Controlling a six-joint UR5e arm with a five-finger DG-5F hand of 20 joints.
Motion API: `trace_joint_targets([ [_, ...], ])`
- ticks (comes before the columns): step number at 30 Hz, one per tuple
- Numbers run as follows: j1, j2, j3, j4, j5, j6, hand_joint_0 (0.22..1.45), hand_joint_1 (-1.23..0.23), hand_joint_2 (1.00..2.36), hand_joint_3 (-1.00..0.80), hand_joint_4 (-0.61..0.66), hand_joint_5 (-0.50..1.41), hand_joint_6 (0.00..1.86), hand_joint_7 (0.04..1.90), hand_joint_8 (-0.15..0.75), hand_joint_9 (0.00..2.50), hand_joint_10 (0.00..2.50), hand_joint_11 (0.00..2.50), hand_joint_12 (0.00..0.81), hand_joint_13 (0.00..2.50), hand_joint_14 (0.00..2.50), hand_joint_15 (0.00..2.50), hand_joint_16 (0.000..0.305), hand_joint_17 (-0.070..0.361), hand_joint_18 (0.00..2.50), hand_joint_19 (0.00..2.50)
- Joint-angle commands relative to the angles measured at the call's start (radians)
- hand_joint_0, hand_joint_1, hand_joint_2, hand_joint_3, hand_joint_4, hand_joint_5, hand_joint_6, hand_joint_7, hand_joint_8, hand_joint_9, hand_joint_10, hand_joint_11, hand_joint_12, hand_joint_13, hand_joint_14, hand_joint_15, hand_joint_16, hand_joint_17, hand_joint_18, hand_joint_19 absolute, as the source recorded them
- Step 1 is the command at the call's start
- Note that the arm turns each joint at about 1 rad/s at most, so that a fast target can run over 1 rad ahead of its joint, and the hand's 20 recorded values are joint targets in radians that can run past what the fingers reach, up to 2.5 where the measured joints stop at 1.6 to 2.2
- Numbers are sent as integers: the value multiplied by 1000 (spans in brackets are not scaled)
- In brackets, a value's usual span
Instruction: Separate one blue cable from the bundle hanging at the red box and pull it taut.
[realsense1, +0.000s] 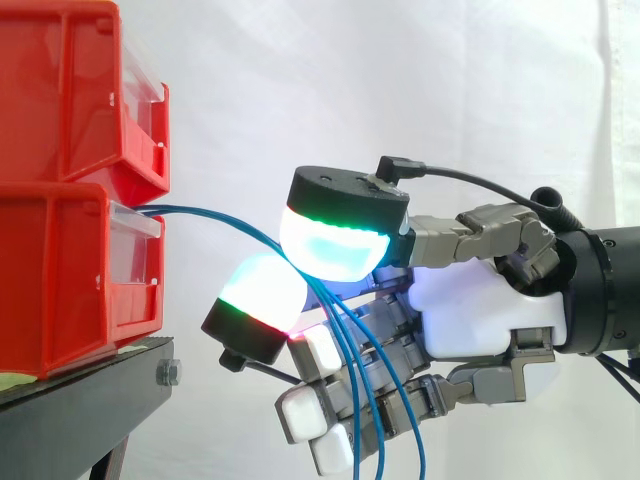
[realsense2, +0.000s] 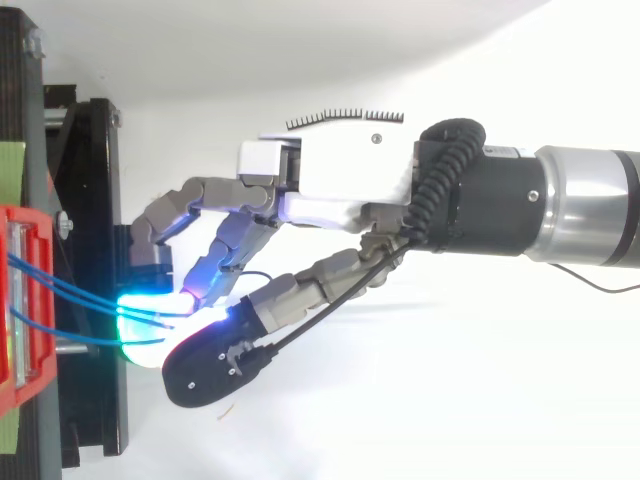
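Beside glossy red bins (realsense1: 60, 280), robot hand (realsense1: 470, 315) pinches thin blue cables (realsense1: 200, 211).

The blue cables (realsense1: 343, 345) slip behind the hand (realsense1: 470, 310), so any grip on them is unclear. Their lower ends leave the side view's bottom edge, and its left edge crops the red boxes (realsense1: 60, 270).

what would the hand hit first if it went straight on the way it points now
Most likely the front of the lower red bin, where the blue cables come out; the hand points left at that height. The black stand just below might catch its lowest part first; depth is unclear.
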Motion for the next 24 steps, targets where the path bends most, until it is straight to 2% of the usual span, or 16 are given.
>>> trace_joint_targets([
  [1,-4,2,0,-5,0,-2,645,-811,1009,-361,152,-187,874,1007,319,970,22,780,316,929,16,453,28,64,780,465],
  [4,-10,2,0,-14,-1,-9,610,-703,1000,-500,157,-180,876,1012,324,1012,23,786,312,949,17,460,29,64,791,483],
  [6,-16,5,0,-12,-1,-14,580,-603,1000,-500,154,-176,873,1011,323,1032,20,775,316,969,17,468,29,66,810,498],
  [10,-18,20,0,-17,-1,-20,574,-532,1000,-500,152,-170,865,1023,325,1050,21,769,316,970,17,472,30,67,816,509],
  [13,-23,19,0,-14,-1,-28,619,-574,1002,-464,135,-167,863,1056,327,1065,21,782,315,970,17,474,30,66,820,523],
  [14,-24,20,0,-18,-4,-29,621,-622,1009,-368,123,-165,870,1064,325,1068,22,787,317,970,18,475,30,67,822,516],
  [18,-24,19,0,-17,-9,-31,609,-733,1011,-196,105,-159,885,1077,353,1083,19,787,349,1000,17,456,36,81,889,477],
  [24,-21,19,0,-17,-6,-31,625,-802,1012,-175,44,-169,897,1078,343,1049,21,795,348,974,18,466,36,81,875,481],
])
